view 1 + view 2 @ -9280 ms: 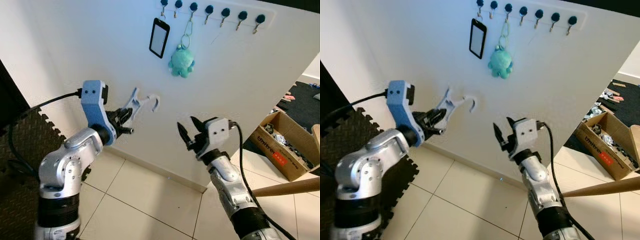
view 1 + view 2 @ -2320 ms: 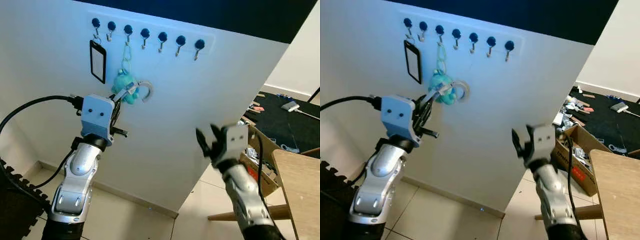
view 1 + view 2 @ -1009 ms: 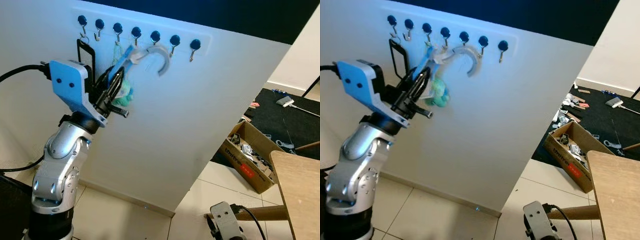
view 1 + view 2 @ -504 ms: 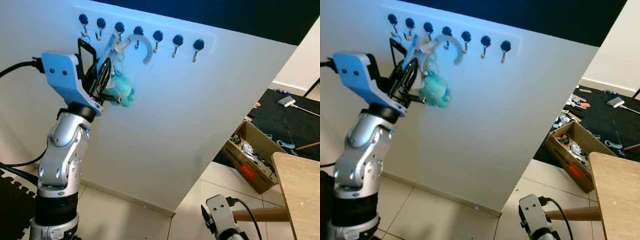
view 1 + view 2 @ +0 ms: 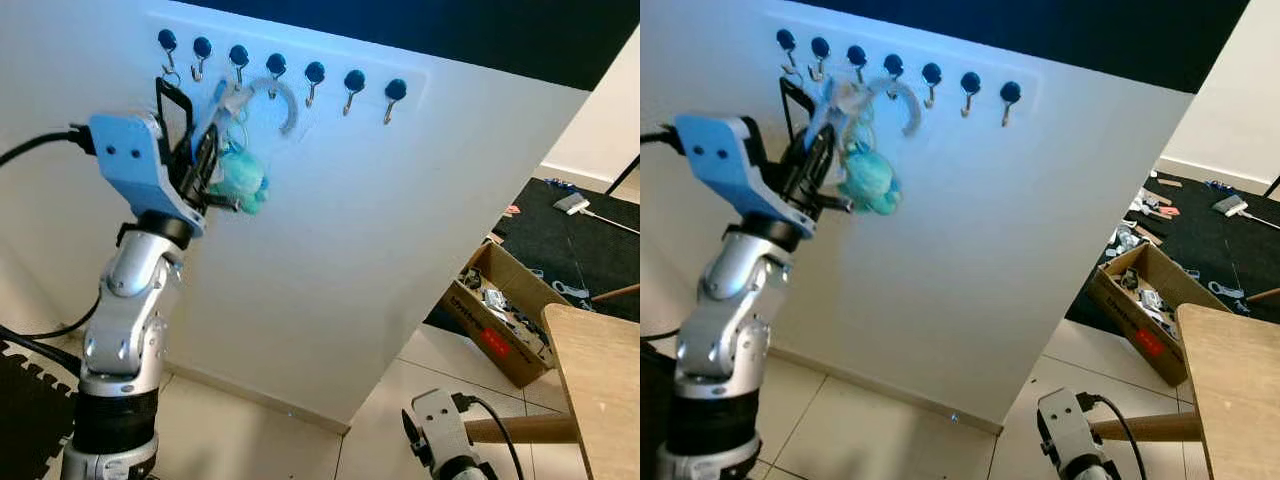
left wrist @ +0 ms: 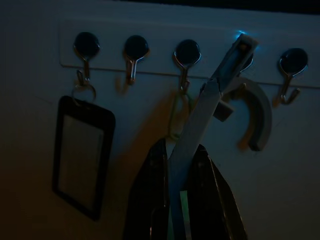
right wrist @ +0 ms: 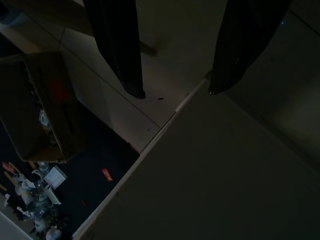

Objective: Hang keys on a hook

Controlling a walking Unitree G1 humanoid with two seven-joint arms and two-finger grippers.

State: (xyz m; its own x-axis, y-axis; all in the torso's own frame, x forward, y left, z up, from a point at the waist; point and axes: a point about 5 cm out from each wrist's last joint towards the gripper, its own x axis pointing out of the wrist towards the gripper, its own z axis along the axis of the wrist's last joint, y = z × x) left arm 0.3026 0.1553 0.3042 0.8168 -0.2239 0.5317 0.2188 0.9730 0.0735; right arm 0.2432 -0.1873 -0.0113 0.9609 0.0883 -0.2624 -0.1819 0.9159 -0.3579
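A rail of several dark-knobbed hooks (image 5: 314, 72) runs along the top of the white wall panel. My left gripper (image 5: 205, 158) is raised to it and is shut on a white key clip (image 6: 192, 135). The clip's curved end (image 5: 286, 104) lies against the panel just under the fourth hook (image 5: 276, 65), and its tip (image 6: 243, 44) covers that hook in the left wrist view. A black card holder (image 5: 172, 104) hangs from the first hook. A teal plush (image 5: 241, 180) hangs on a green ring (image 6: 175, 117) from the third. My right gripper (image 7: 174, 91) hangs low, open, over the floor.
To the right on the floor are a cardboard box (image 5: 500, 320) of small items and clutter on a black mat (image 5: 575, 205). A wooden table (image 5: 600, 385) stands at the right front. Tiled floor (image 5: 250, 440) lies at the foot of the panel.
The left gripper has carried the clip up from lower on the panel to the fourth hook of the rail. The right arm has dropped low.
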